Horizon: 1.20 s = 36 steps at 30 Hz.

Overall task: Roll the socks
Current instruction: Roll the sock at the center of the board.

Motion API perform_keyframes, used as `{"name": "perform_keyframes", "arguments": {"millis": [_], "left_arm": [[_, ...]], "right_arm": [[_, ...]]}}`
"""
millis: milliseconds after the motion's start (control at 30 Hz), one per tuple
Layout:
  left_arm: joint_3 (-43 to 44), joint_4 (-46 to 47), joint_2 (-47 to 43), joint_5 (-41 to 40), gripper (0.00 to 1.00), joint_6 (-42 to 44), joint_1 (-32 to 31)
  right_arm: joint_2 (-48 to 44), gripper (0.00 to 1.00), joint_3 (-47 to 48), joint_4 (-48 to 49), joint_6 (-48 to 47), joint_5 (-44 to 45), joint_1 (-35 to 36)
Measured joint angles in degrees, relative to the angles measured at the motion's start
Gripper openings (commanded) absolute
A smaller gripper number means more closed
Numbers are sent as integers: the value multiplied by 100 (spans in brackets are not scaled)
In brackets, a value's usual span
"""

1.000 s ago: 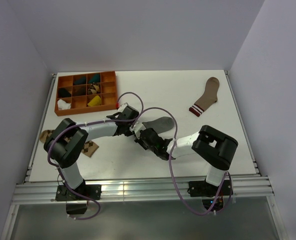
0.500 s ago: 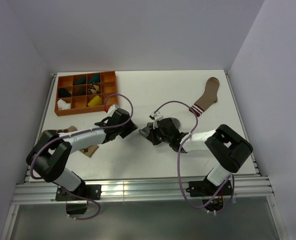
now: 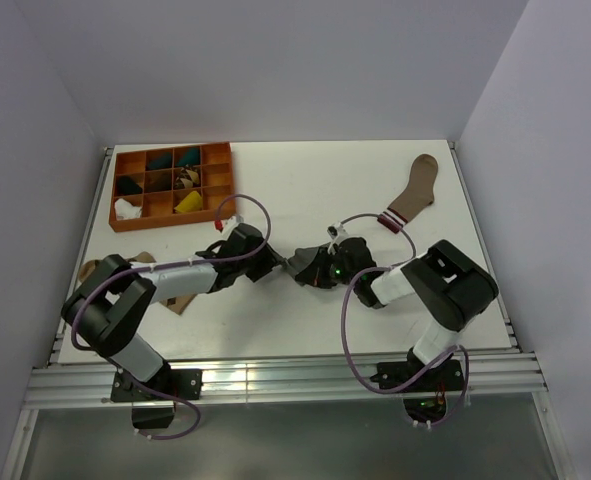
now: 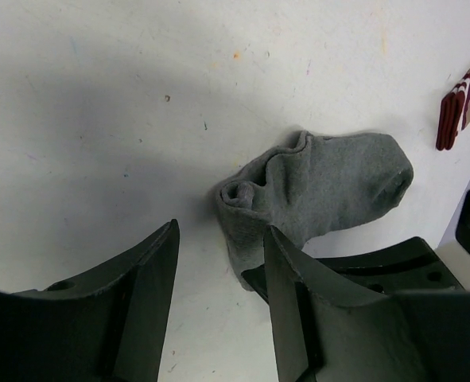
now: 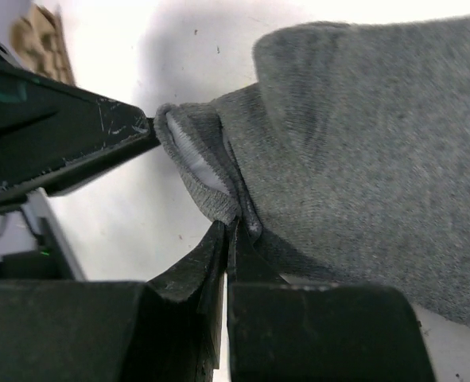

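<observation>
While the right claw [image 5: 228,231] is pressed together, pinching the rolled-up edge of the grey sock [image 4: 330,187], the left claw [image 4: 220,232] is spread just beside that roll and grips nothing. In the right wrist view, one left fingertip [image 5: 115,127] looks to touch the roll. The sock lies mid-worktop [image 3: 275,190], rolled at one end, the rest flat. Far right, well apart: brown sock with striped cuff [image 3: 412,192]. Far left: orange divider tray [image 3: 160,222], small items in its compartments. Near left: diamond-patterned sock [image 3: 182,297], partly under the left arm.
</observation>
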Motion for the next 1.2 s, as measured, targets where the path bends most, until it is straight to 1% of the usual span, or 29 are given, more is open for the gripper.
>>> {"name": "perform_keyframes", "arguments": {"millis": [233, 433, 833, 1033, 1167, 1200], "left_arm": [[0, 149, 162, 66, 50, 2, -48], [9, 240, 356, 81, 50, 4, -105], [66, 555, 551, 85, 51, 20, -127], [247, 625, 745, 136, 50, 17, -140], [293, 608, 793, 151, 46, 15, -149], [302, 603, 807, 153, 41, 11, -149]], "right_arm": [[356, 0, -212, 748, 925, -304, -221], [564, 0, -262, 1064, 1392, -509, -358], [713, 0, -258, 1196, 1674, -680, -448], [723, 0, -258, 1200, 1707, -699, -459], [732, 0, -258, 1213, 1718, -704, -459], [732, 0, -258, 1213, 1718, -706, -461]]}}
